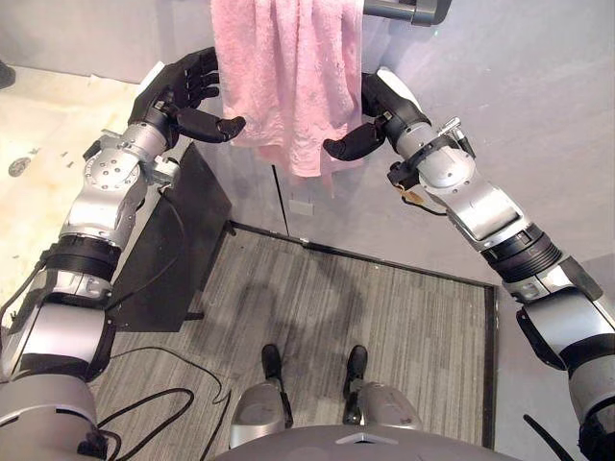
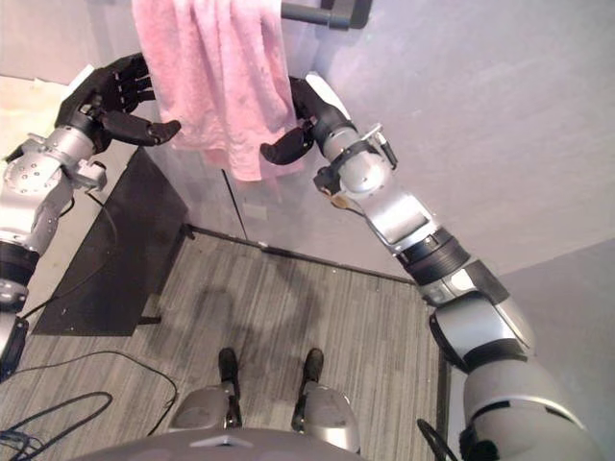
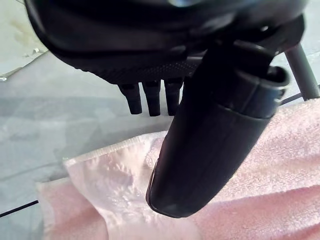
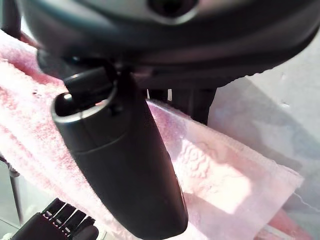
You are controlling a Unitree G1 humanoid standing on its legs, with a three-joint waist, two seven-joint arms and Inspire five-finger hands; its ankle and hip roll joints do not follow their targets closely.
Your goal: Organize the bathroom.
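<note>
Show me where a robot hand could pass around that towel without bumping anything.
Free: the grey wall to the right of the pink towel, and below its hem, above the striped mat. Crowded: both towel edges, with the left robot hand and right robot hand beside them, and the dark rail on top.

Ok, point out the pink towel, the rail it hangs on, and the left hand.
pink towel [image 1: 288, 77], left eye view, middle of the hanging cloth.
rail [image 1: 404, 10], left eye view, dark bar right of the towel.
left hand [image 1: 178, 91], left eye view, on the palm.
</note>
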